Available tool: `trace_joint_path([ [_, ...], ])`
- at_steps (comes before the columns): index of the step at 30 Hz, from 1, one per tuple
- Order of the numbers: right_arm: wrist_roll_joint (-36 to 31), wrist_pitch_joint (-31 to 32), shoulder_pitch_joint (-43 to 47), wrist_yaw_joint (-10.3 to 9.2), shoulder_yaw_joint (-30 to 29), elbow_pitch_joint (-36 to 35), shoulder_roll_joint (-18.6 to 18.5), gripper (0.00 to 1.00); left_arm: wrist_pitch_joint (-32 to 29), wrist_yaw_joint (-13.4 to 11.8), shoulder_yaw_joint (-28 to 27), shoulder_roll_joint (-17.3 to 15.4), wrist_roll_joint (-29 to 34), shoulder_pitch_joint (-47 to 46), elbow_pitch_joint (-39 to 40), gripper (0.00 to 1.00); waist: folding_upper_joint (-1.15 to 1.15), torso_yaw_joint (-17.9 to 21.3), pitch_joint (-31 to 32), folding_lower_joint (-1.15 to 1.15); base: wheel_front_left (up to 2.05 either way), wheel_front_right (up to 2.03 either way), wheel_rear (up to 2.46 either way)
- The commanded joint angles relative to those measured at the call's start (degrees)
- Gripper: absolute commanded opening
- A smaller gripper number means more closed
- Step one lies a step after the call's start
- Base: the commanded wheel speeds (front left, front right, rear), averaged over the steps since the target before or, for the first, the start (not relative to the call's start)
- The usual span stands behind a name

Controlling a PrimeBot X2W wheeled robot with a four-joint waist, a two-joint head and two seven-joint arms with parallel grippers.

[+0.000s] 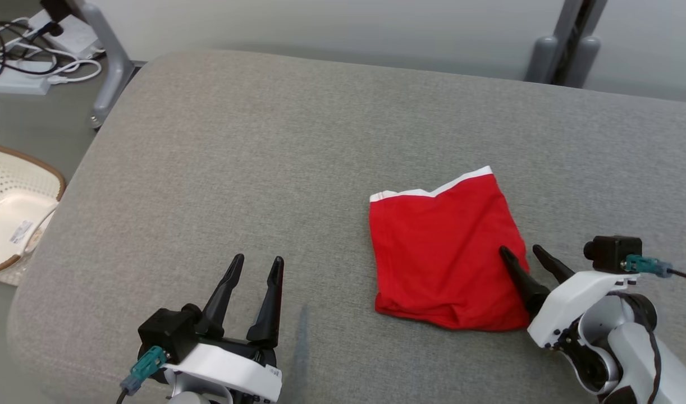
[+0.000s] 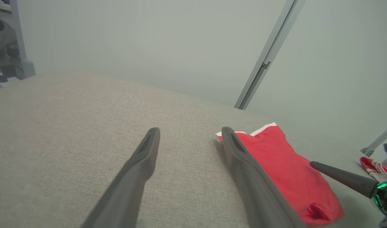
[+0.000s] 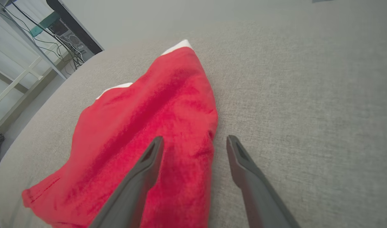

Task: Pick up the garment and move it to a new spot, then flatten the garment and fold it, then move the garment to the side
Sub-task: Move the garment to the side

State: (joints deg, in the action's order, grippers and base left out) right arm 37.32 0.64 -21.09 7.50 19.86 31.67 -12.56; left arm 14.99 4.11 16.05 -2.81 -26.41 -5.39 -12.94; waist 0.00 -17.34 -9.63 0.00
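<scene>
Now, centre-right in the head view: one red garment (image 1: 444, 252), folded to a rough square, flat on the grey cushion (image 1: 264, 157), one white band along its upper edge. Two grippers, four dark fingers in all.

Lower left: left gripper (image 1: 259, 259), two fingers spread, nothing between them, over bare cushion and well apart from the garment. Same in the left wrist view: left gripper (image 2: 190, 131) with fingers wide apart, red garment (image 2: 285, 167) to the right of them, and one finger of the right gripper (image 2: 339, 175) poking in from the right edge. Beside that edge, one scrap of red-and-white striped cloth (image 2: 377, 167).

Lower right of the head view: right gripper (image 1: 520, 249), fingers spread, holding nothing, one finger over the garment's right edge and one over the cushion just beside it. Right wrist view: right gripper (image 3: 195, 139), left finger above the red cloth (image 3: 142, 126), right finger above grey fabric; contact with the cloth impossible to tell.

Left edge of the head view: one pale perforated basket (image 1: 40, 165) with a brown rim. Upper left: tangle of cables (image 1: 17, 56) and one grey frame leg (image 1: 110, 62).
</scene>
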Motion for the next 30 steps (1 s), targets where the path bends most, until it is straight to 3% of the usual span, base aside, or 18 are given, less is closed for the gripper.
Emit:
trace_joint_path([
  [1, 1.1, 0.7, -0.8, -0.02, 0.3, 0.6, -1.0, 1.00, 0.2, -0.2, 0.0, -0.3, -0.2, -0.7, 0.0, 1.00, 0.00, -0.9, -0.3, 0.00, 0.00, 0.00, 0.00],
  [7, 5.8, 4.9, -4.2, -0.01, 4.3, 4.9, -3.1, 1.00, 0.2, -0.4, 0.6, -0.2, -0.5, -0.1, -0.1, 1.00, 0.00, -3.4, -0.6, 0.00, 0.00, 0.00, 0.00],
  [8, 6.2, 5.2, -4.5, -0.01, 4.9, 5.3, -3.2, 0.87, 0.2, -0.4, 0.6, -0.2, -0.5, 0.0, 0.0, 1.00, 0.00, -3.6, -0.6, 0.00, 0.00, 0.00, 0.00],
  [9, 6.5, 5.4, -5.0, -0.01, 5.6, 5.6, -3.5, 0.39, 0.2, -0.5, 0.7, -0.2, -0.5, 0.1, 0.0, 1.00, 0.00, -3.8, -0.7, 0.00, 0.00, 0.00, 0.00],
  [10, 6.6, 5.4, -5.4, -0.01, 6.2, 5.7, -3.8, 0.00, 0.2, -0.5, 0.8, -0.2, -0.4, 0.1, 0.0, 1.00, 0.00, -3.9, -0.7, 0.00, 0.00, 0.00, 0.00],
  [19, 4.0, 1.7, -8.8, -0.02, 12.0, 8.2, -7.0, 0.00, 0.2, -0.8, 0.7, -0.2, -0.3, 0.3, 0.2, 1.00, 0.00, -2.4, 0.1, 0.00, 0.00, 0.00, 0.00],
  [30, -7.7, -2.1, -15.0, -0.03, 19.8, 6.1, -15.7, 0.00, 0.2, 0.1, 1.3, -0.2, -2.4, -1.5, 1.8, 1.00, 0.00, 6.8, -2.1, 0.00, 0.00, 0.00, 0.00],
])
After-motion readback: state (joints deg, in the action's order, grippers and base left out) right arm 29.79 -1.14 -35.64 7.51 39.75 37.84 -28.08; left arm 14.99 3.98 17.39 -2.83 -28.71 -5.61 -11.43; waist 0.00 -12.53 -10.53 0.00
